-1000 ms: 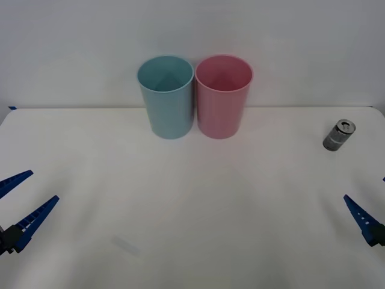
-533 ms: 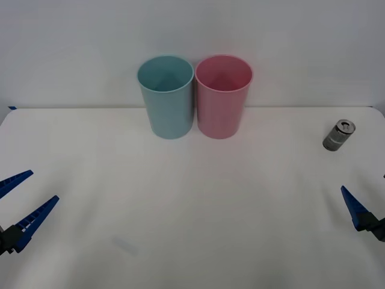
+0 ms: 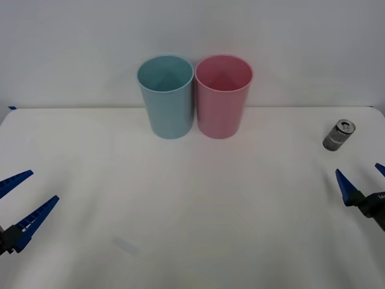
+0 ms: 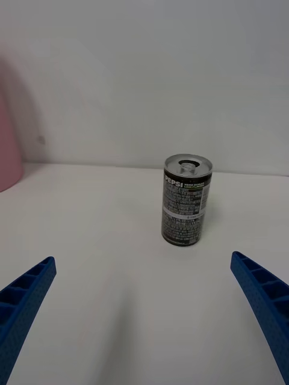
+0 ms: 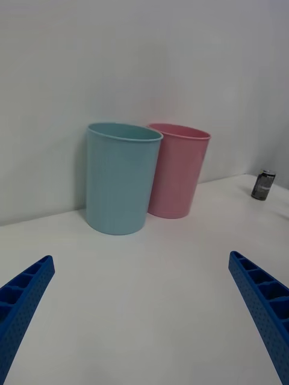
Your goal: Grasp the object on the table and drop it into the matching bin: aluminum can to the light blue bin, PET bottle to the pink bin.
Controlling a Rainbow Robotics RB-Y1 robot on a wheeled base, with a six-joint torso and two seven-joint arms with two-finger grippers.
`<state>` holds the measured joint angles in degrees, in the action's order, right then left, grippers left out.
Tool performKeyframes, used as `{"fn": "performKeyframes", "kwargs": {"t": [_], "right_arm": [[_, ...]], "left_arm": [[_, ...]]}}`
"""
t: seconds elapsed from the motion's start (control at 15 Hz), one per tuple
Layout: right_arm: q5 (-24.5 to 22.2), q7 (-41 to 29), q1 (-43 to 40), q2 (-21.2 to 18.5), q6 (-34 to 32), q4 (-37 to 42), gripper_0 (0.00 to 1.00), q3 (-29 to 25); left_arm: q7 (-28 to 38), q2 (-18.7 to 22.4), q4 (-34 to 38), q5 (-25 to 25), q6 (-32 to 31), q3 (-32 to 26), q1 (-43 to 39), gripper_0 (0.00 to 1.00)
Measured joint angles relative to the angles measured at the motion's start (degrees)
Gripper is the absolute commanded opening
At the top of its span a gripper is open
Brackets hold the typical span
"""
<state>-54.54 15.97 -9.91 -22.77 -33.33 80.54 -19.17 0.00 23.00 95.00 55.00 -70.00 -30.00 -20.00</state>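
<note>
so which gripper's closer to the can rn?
Right. The right gripper, open, sits at the table's right edge just in front of the aluminum can, which stands a little right of centre ahead of its fingers. The left gripper, also open, is parked at the far left edge, across the table.

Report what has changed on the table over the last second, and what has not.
The right claw has moved forward along the table's right edge toward the aluminum can, open, with nothing taken hold of. The left claw stayed open and parked at the near left. The can, the light blue bin and the pink bin have not moved.
</note>
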Motion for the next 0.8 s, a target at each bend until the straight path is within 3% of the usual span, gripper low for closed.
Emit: {"fn": "performKeyframes", "kwargs": {"t": [0.8], "right_arm": [[-4.9, 1.1, 20.0, 0.2, 5.5, -22.1, 1.0, -0.9]], "left_arm": [[0.0, 0.0, 0.0, 0.0, 0.0, 0.0, 0.0, 1.0]]}}
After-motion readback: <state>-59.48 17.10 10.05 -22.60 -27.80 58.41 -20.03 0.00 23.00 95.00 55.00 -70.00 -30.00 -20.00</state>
